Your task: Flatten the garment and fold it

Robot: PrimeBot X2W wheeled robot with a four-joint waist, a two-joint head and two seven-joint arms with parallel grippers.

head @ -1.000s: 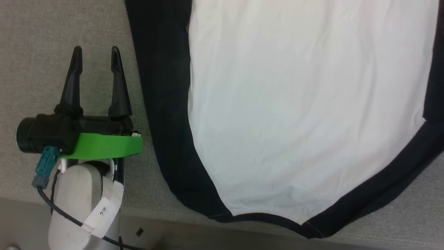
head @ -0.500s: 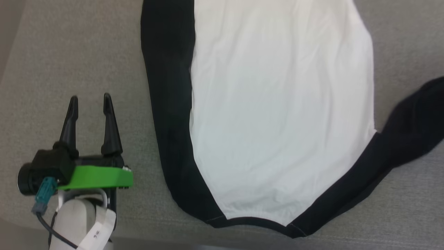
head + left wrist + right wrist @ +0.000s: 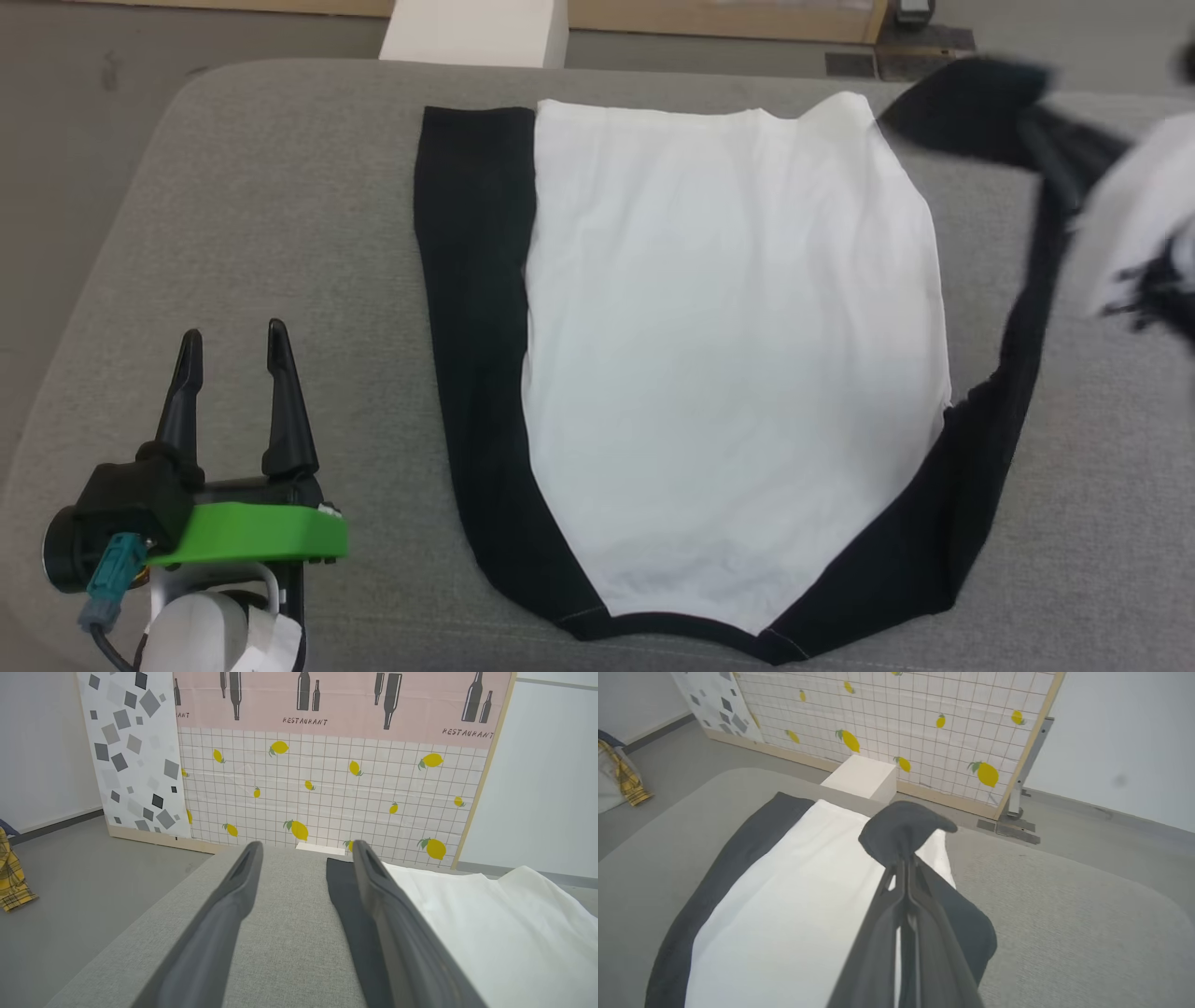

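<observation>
1. Spread jaws on the left gripper (image 3: 233,332): its two dark fingers stand apart with nothing between them, over bare grey cloth at the near left of the padded surface (image 3: 280,215).
2. Left of that gripper the surface rounds off at its left edge. Beyond the edge is grey floor (image 3: 70,882), with a yellow checked cloth (image 3: 11,877) lying at the far left.
3. Between the left gripper and the garment (image 3: 728,355) runs a wide strip of bare surface, so the two are well apart.
4. The garment lies flat across the middle. Its left side is a straight black band running from far to near, and beside that is a large white panel, smooth but for faint creases.
5. Its far edge lies just short of the surface's far edge. A white box (image 3: 476,33) stands just behind that edge, in front of a lemon-patterned panel (image 3: 327,779). The curved near hem lies close to the surface's near edge.
6. On the right, the black side leaves the surface near the near right corner and rises as a narrow strip toward the far right.
7. The right gripper (image 3: 903,858) has its jaws pressed together on the end of that black strip, which flops over the fingertips above the garment's far right corner.
8. Right of the garment, bare grey surface runs to a rounded right edge.
</observation>
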